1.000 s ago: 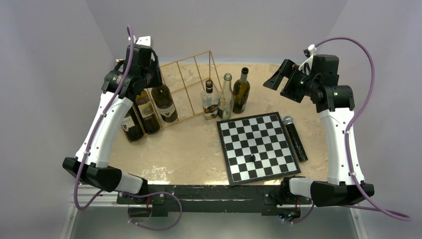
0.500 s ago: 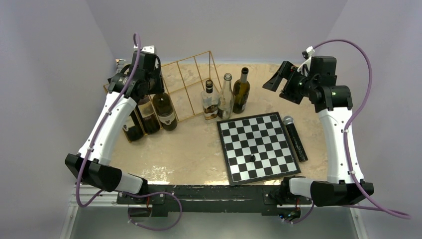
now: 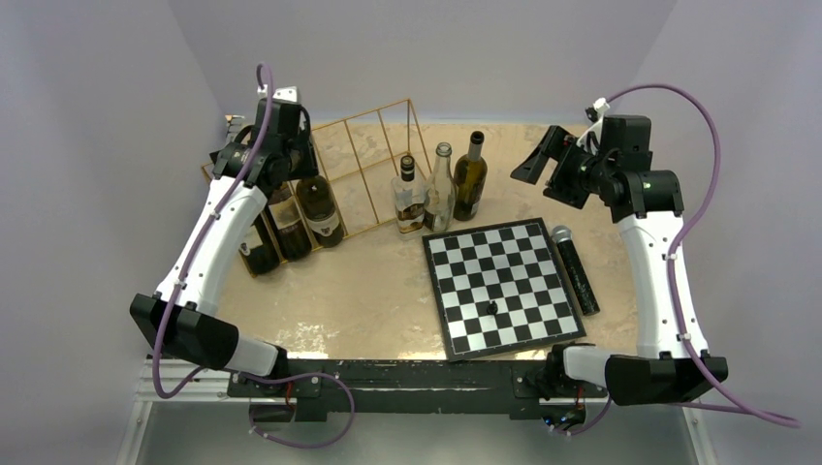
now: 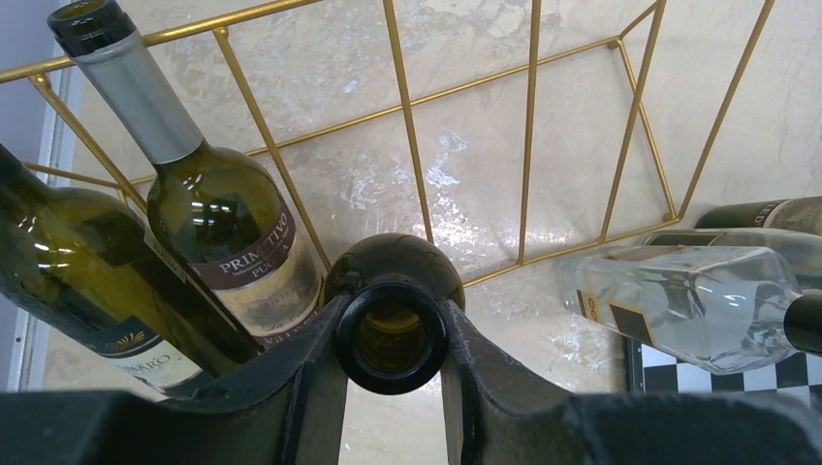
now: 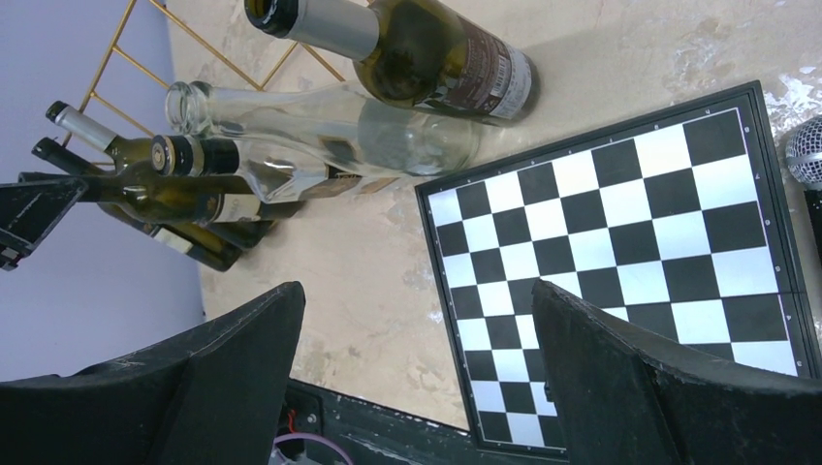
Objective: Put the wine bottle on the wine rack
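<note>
My left gripper (image 4: pixel 391 341) is clamped on the neck of the wine bottle (image 4: pixel 393 260), one finger on each side just below the open mouth. The bottle leans in the wine rack (image 4: pixel 528 126), in the slot just to the right of the two that already hold bottles: a green bottle (image 4: pixel 228 237) with a silver-foiled neck, and beyond it a darker bottle (image 4: pixel 73 257) at the rack's left end. From above, the base of my bottle points out at the near side of the rack and its neck rises toward the far side, lying much as its two neighbours do.

I judge the placing nearly done. The bottle looks seated between the wires. What is left is to let go of the neck and draw my left arm up and clear of the rack without dragging the bottle along.

My right gripper (image 5: pixel 417 291) hangs well to the right of the rack with its fingers wide apart and nothing in them. Three upright bottles (image 3: pixel 441 189) stand just off the rack's right end.
</note>
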Controlling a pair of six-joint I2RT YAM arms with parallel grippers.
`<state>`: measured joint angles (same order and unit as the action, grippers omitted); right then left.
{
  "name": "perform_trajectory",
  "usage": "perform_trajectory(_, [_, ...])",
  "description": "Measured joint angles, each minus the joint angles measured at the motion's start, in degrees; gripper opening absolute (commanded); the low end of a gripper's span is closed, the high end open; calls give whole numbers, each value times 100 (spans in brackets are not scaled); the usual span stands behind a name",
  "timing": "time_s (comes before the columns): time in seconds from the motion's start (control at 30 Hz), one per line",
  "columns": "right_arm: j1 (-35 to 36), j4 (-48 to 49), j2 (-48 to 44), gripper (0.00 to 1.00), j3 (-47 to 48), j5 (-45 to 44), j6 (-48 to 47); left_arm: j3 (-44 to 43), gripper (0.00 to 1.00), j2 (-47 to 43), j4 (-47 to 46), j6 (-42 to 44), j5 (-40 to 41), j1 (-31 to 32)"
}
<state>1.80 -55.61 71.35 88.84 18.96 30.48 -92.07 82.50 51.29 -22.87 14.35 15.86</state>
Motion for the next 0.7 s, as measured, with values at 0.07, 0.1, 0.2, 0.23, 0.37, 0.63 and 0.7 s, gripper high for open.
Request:
perform_trajectory(0.07, [0, -7, -28, 92, -46, -2, 2, 17, 0, -2, -39, 7, 2, -7])
perform_trajectory(0.1, [0, -7, -35, 92, -48, 0, 0, 24, 0, -2, -52, 9, 2, -7])
perform_trajectory(0.2, [0, -4, -55, 92, -59, 0, 0, 37, 0, -2, -81, 13, 2, -7])
perform_trajectory(0.23, [0, -2, -61, 92, -66, 0, 0, 37, 0, -2, -83, 15, 2, -7])
perform_trajectory(0.37, [0, -7, -94, 92, -125, 0, 0, 39, 0, 2, -87, 15, 2, -11])
perform_trajectory(0.63, [0, -7, -190, 92, -201, -4, -2, 42, 4, 181, -337, 7, -26, -205])
perform_trajectory(0.7, [0, -7, -205, 92, -201, -15, -2, 35, 6, 302, -498, 4, -24, -271])
